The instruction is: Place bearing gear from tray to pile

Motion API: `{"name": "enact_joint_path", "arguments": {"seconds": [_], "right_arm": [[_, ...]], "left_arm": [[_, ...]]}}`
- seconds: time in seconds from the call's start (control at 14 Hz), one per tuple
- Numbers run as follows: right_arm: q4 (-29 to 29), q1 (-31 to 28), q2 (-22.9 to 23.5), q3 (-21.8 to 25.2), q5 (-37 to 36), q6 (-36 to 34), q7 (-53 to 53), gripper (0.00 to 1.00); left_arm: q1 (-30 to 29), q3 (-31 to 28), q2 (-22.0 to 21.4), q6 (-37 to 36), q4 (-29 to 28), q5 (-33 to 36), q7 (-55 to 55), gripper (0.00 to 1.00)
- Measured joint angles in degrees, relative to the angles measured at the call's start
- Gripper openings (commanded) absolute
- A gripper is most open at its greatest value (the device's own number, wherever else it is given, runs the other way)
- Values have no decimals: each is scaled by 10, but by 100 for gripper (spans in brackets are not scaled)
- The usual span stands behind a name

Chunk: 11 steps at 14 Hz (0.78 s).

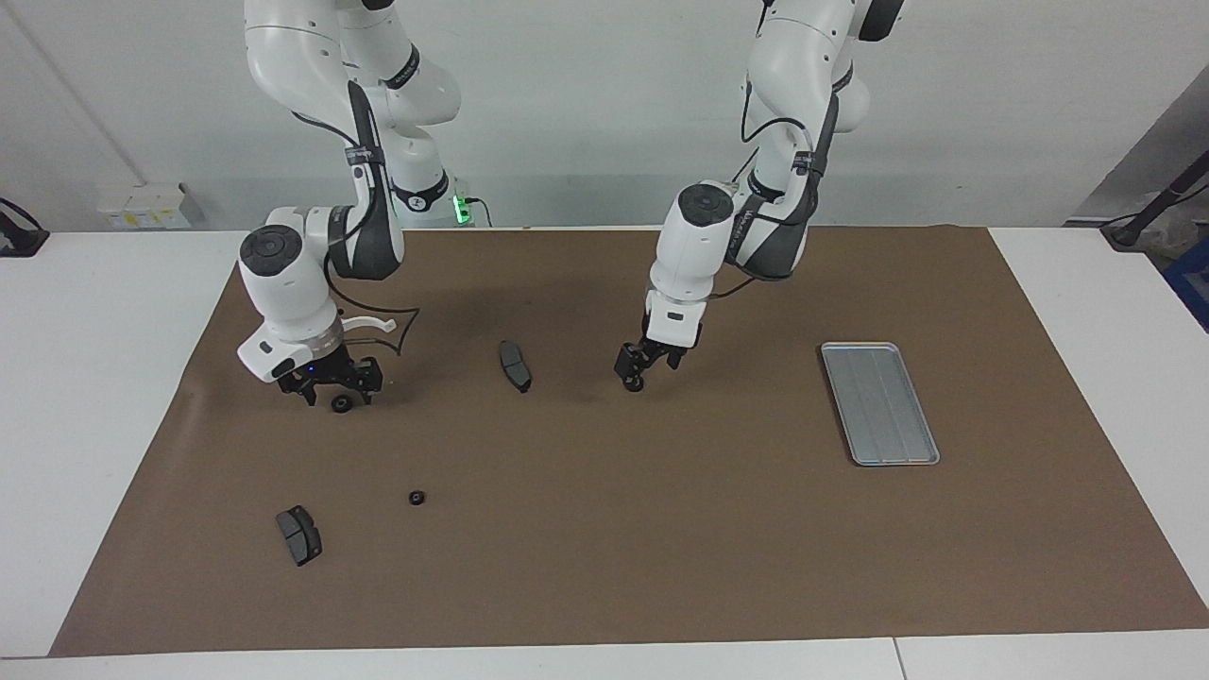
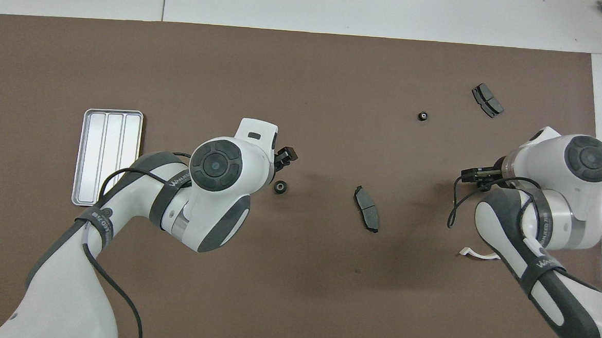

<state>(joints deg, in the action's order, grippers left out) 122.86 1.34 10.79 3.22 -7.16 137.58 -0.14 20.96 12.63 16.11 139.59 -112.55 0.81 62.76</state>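
Note:
A small black bearing gear [image 1: 634, 382] [image 2: 279, 187] lies on the brown mat just under my left gripper [image 1: 650, 363] [image 2: 283, 159], which is open and holds nothing. A second gear [image 1: 341, 404] sits just below my open right gripper [image 1: 338, 382] toward the right arm's end; the overhead view hides this gear. A third gear [image 1: 416, 497] [image 2: 423, 115] lies farther from the robots. The pile's parts are spread out: a white half-ring bracket [image 1: 370, 324] [image 2: 477, 254] and two dark brake pads [image 1: 515, 365] [image 2: 367, 208], [image 1: 298, 535] [image 2: 487, 100]. The silver tray [image 1: 878, 401] [image 2: 107, 156] holds nothing.
The brown mat [image 1: 661, 529] covers most of the white table. The tray lies toward the left arm's end, well apart from the other parts. A black cable [image 1: 401, 326] loops from the right wrist near the bracket.

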Motion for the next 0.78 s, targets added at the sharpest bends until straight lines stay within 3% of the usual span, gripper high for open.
{"name": "enact_joint_path", "arguments": {"seconds": [0.21, 0.5, 0.78], "right_arm": [[-21, 54, -4, -1, 1, 0, 60, 100], [-62, 154, 6, -4, 1, -11, 191, 100], [-144, 235, 47, -5, 22, -44, 293, 100]], "left_arm": [[-68, -1, -27, -51, 10, 0, -69, 100], [-167, -4, -96, -204, 14, 0, -272, 100], [-257, -7, -115, -235, 14, 0, -465, 100]]}}
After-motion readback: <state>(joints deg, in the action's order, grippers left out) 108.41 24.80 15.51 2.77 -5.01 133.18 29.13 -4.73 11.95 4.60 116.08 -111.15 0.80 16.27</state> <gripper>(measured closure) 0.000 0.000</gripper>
